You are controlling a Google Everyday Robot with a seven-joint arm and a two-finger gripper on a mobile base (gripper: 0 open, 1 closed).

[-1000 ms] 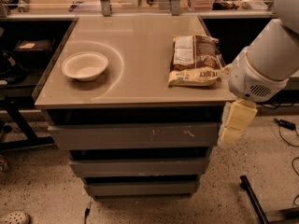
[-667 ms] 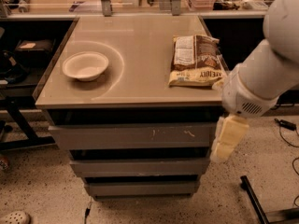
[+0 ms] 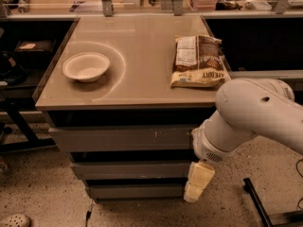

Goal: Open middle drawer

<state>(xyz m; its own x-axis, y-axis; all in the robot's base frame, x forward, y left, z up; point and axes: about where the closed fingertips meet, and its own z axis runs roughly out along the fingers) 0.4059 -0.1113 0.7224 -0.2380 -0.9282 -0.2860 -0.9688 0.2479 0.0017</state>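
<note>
We see a flat, matte tan surface (image 3: 142, 86) topping a grey cabinet of three stacked drawers. At about 10 o'clock on it sits a round, shallow, pale bowl (image 3: 86, 66), and at about 2 o'clock lies a crinkled brown-and-cream snack bag (image 3: 198, 61), flat on its side. The top drawer (image 3: 123, 138) has a front with pale scratch marks. Under it the middle drawer (image 3: 132, 170) has a plain, smooth, handleless front and sits pushed in, above the narrower bottom drawer (image 3: 135, 191). The floor (image 3: 42, 193) is speckled stone. The smooth, rounded white arm (image 3: 255, 115) comes in from 4 o'clock. Its blocky cream tool (image 3: 199, 182) hangs pointing down in front of the middle drawer's right end. It stands wide open, but we cannot tell whether it touches the panel.
</note>
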